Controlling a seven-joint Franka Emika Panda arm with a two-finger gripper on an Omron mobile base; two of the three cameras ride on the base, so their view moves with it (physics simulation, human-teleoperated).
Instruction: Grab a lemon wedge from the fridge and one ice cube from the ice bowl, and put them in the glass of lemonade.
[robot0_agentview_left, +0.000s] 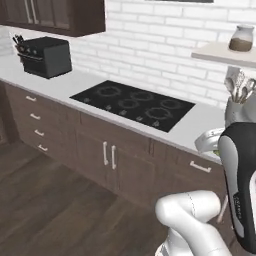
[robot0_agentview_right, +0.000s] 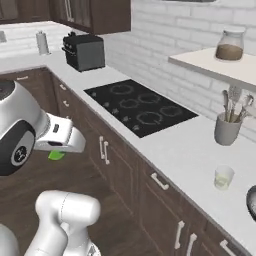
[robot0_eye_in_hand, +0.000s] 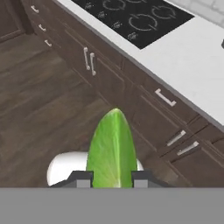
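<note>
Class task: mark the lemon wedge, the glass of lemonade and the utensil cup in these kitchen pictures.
lemon wedge (robot0_eye_in_hand: 111, 148): hand view, middle of its green face.
glass of lemonade (robot0_agentview_right: 223, 178): right base view, its clear side wall.
utensil cup (robot0_agentview_right: 226, 131): right base view, its grey side.

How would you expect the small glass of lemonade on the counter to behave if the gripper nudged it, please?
The glass of lemonade looks short and broad-based, so it would probably slide on the smooth counter rather than tip. It holds liquid, so a sharp bump might slosh it.
</note>
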